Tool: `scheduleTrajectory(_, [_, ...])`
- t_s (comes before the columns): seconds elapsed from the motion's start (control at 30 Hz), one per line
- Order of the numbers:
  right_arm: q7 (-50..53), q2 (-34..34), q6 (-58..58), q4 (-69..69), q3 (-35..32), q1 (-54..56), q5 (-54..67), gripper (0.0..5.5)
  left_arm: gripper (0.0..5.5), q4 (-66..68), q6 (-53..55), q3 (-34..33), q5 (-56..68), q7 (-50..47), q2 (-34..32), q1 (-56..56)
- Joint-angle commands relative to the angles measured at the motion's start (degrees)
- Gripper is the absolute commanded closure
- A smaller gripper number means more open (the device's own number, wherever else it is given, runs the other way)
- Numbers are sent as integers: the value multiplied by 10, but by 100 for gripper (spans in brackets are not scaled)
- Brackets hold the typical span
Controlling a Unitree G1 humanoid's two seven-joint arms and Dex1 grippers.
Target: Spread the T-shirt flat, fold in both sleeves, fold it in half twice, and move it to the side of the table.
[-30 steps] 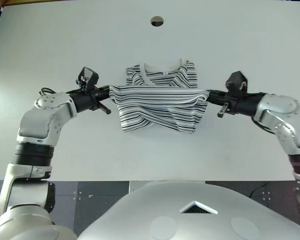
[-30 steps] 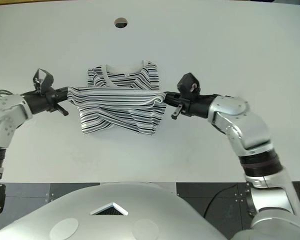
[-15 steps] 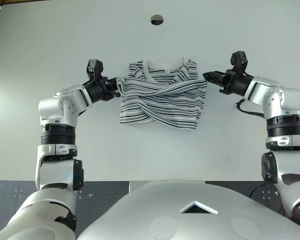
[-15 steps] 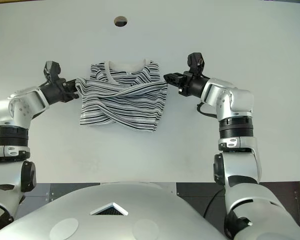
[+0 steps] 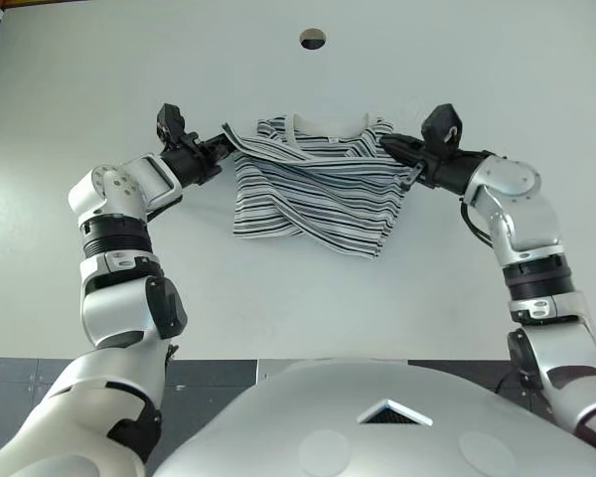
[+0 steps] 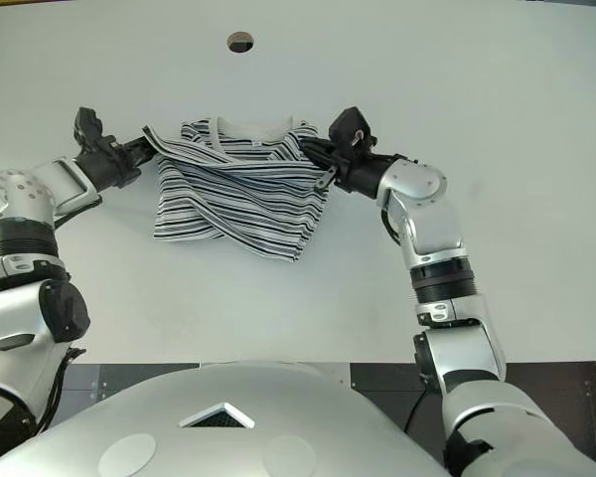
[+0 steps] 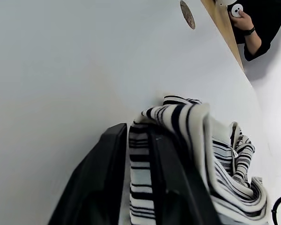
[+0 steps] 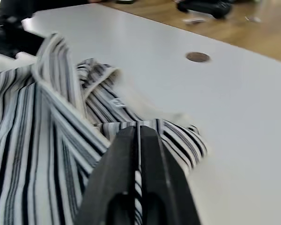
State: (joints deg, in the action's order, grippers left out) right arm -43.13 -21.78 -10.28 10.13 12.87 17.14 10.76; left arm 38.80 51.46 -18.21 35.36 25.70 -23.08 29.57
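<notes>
Striped cotton is lying in a bunched, half-doubled heap. The black-and-white striped T-shirt [image 5: 313, 194] is resting on the white tabletop [image 5: 497, 70], loose between the two grippers. Its nearer folded edge is sagging unevenly back from both sets of fingertips, towards the robot.

Left gripper [image 5: 222, 147]: jaws are opening around a corner of the striped cloth. The wrist view is showing fabric sandwiched between the two black fingers [image 7: 107, 178].

Right gripper [image 5: 397, 152]: clamping a thin edge of the shirt at the opposite corner, fingers nearly meeting on it.

Change over the last second: both arms are carrying the gripped edge away from the robot.
- A second ago that edge was hanging taut and lifted across the shirt's middle.
- Half a second ago it was lying slightly farther from the neck than now.
- Now it is arriving level with the white ribbed collar [image 5: 328, 127], which is sitting between the two grippers and just beyond their tips.

Reading: a half-fold is being closed, lower edge onto shoulders. It is likely the first of the two, as the collar is showing centred across the full width. Layers are looking twisted and diagonal rather than square, so the fold is probably needing smoothing after release. The remaining fold and the move to the side are not yet done.

Beyond the grippers, well apart, a small round dark hole [image 5: 312, 39] is marking the table's far part.
</notes>
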Motion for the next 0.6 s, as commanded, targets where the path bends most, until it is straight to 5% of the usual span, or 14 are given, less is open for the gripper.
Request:
scheduleTrajectory(0.03, [-34, -23, 34, -46, 34, -29, -32, 540, 411, 1, -5, -10, -7, -4, 7, 5])
scheduleTrajectory(0.47, [-20, 28, 64, 41, 89, 16, -111, 540, 201, -12, -52, -14, -24, 2, 15, -6])
scheduleTrajectory(0.6, [11, 65, 63, 137, 68, 79, -114, 540, 201, -99, -133, 4, -53, 11, 24, -50])
